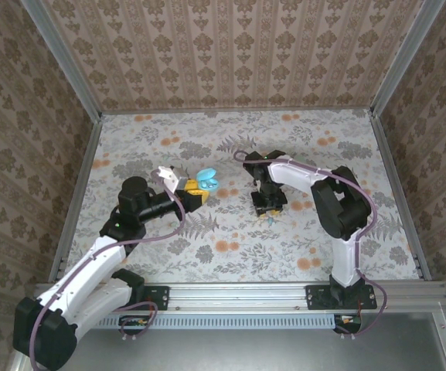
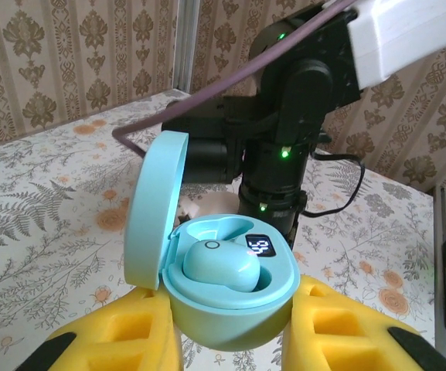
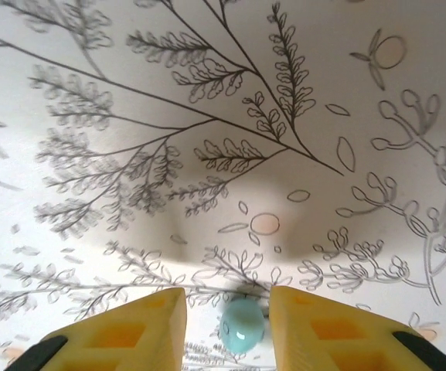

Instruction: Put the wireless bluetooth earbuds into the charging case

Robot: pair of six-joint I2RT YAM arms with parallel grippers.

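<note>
The sky-blue charging case (image 2: 230, 313) is held off the table, clamped between the yellow fingers of my left gripper (image 2: 230, 328). Its lid (image 2: 157, 209) stands open to the left. One teal earbud (image 2: 221, 267) sits in a well of the case beside a lit display. From above, the case (image 1: 205, 185) is at my left gripper (image 1: 195, 192), left of centre. My right gripper (image 1: 268, 209) points straight down at the table. Its fingers stand open around the second earbud (image 3: 242, 325), which lies on the table close to the right finger (image 3: 315, 332).
The right arm's black wrist (image 2: 284, 131) stands just beyond the held case. The floral table cover (image 3: 223, 116) stretches out past the right gripper. Patterned walls with metal rails (image 1: 83, 193) enclose the table.
</note>
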